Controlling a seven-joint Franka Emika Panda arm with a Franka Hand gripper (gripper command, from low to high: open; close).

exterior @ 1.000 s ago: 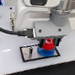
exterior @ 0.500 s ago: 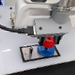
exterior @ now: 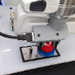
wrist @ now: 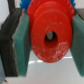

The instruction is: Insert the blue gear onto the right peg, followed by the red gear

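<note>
In the exterior view the blue gear (exterior: 44, 53) lies on the right part of the black-bordered white plate (exterior: 28, 53). The right peg is hidden under the gears. The red gear (exterior: 46, 47) sits just above the blue gear, between the fingers of my gripper (exterior: 46, 45). In the wrist view the red gear (wrist: 49, 36) fills the middle, its centre hole dark, with a green finger pad (wrist: 22, 42) against one side and another pad (wrist: 77, 42) on the other. A strip of blue (wrist: 30, 3) shows at the edge behind it. The gripper is shut on the red gear.
The arm's white body (exterior: 40, 10) hangs behind the plate and leaves most of it in view. A dark cable (exterior: 8, 37) runs over the white table at the exterior view's left. The plate's left peg is discernible.
The gripper with the red gear has moved down; it is now low over the blue gear on the plate.
</note>
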